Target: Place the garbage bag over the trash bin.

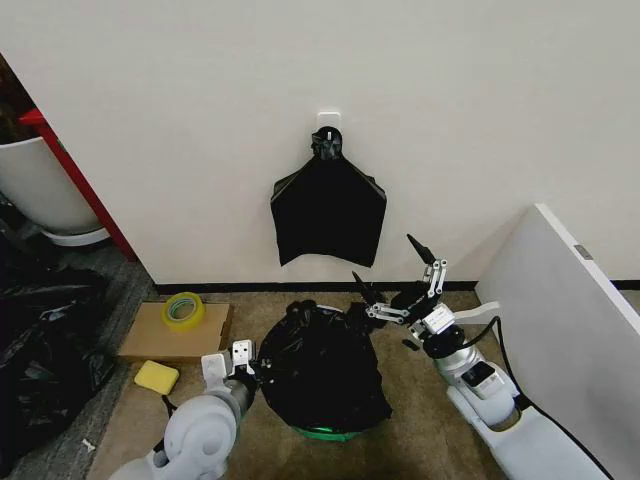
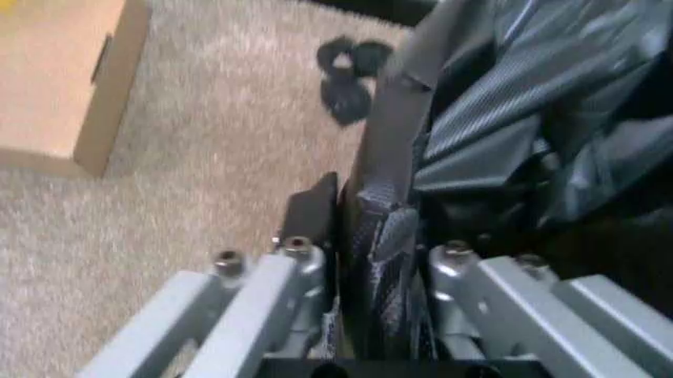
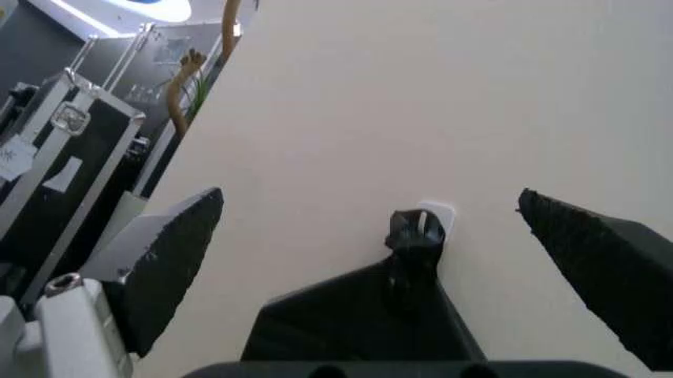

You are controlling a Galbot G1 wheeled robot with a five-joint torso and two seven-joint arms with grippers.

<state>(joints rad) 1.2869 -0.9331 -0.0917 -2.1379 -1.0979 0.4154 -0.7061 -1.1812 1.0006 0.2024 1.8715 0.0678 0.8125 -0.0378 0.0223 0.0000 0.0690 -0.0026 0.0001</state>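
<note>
The glossy black garbage bag (image 1: 325, 372) is draped over the trash bin, whose pale green base (image 1: 325, 434) peeks out below it. My left gripper (image 1: 252, 366) sits at the bag's left side. In the left wrist view this gripper (image 2: 368, 236) is shut on a fold of the garbage bag (image 2: 505, 118). My right gripper (image 1: 400, 285) is raised just above and to the right of the bag, open, holding nothing. In the right wrist view the right gripper (image 3: 368, 197) has its fingers spread wide and faces the wall.
A flat black bag hangs knotted from a wall hook. A cardboard box (image 1: 175, 332) with a yellow tape roll (image 1: 183, 308) and a yellow sponge (image 1: 156, 376) lie on the left. A white board (image 1: 570, 300) leans on the right. Small black scraps (image 2: 347, 75) lie on the carpet.
</note>
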